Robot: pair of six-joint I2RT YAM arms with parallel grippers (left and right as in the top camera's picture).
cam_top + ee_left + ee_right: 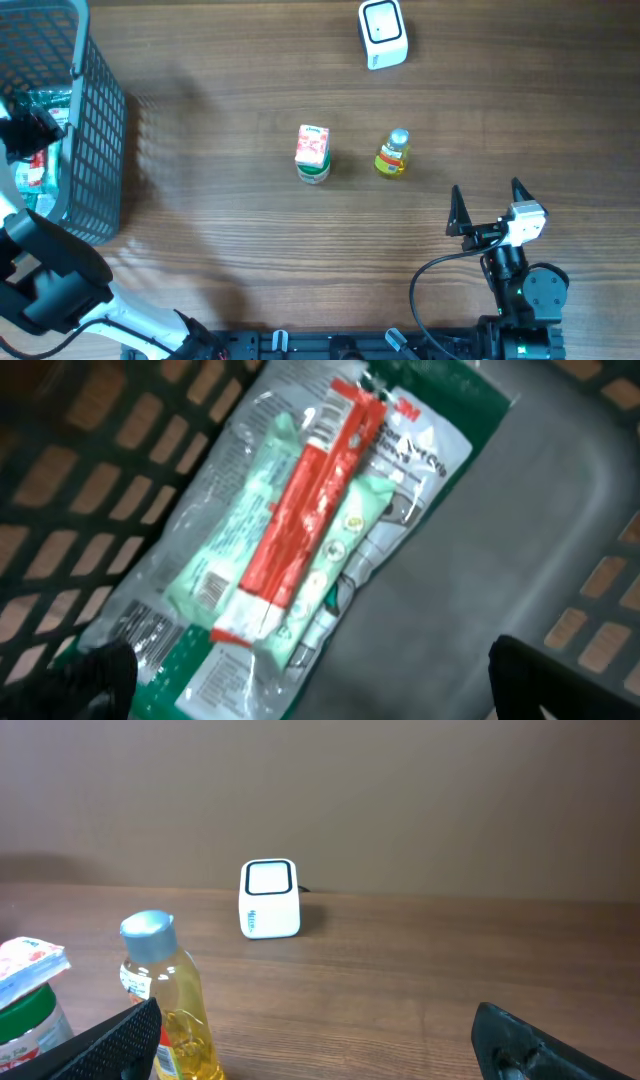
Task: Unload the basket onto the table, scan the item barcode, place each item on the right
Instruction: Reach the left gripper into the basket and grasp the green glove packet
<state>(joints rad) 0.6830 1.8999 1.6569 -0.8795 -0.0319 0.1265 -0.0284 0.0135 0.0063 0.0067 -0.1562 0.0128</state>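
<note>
1. Starting at the near edge of the brown wood-grain table (220, 230): the black two-finger right gripper (486, 187) sits near the right corner. Its jaws are wide apart with nothing between them, and it points toward the far side.
2. Right wrist view agrees: the right gripper (320, 1050) is empty, with one fingertip in each lower corner and bare wood between.
3. Just beyond it, mid-table, stands a small yellow-liquid bottle with a silver-grey cap and red-orange label (392, 153), upright. It clears the right fingers and shows close at the left of the right wrist view (170, 1000).
4. Beside the bottle, on its left, is a small tub with a green lid and a red-and-white packet on top. The two are near but not touching. Only the tub's edge shows in the wrist view (25, 990).
5. At the far left, the left gripper (30, 130) hangs inside the grey plastic mesh basket (100, 120).
6. Left wrist view: the left gripper (310, 685) has its jaws wide apart and grips nothing.
7. A clear-and-green plastic packet with a red strip (300, 540) lies flat on the basket floor under the left gripper. A printed barcode faces up near its lower left. Part of the packet shows from overhead (35, 170).
8. Farthest, right of centre, is a white box-shaped barcode scanner with a dark-rimmed window (383, 33). It stands alone, well apart from the bottle and tub, and faces the right wrist camera (270, 898).
</note>
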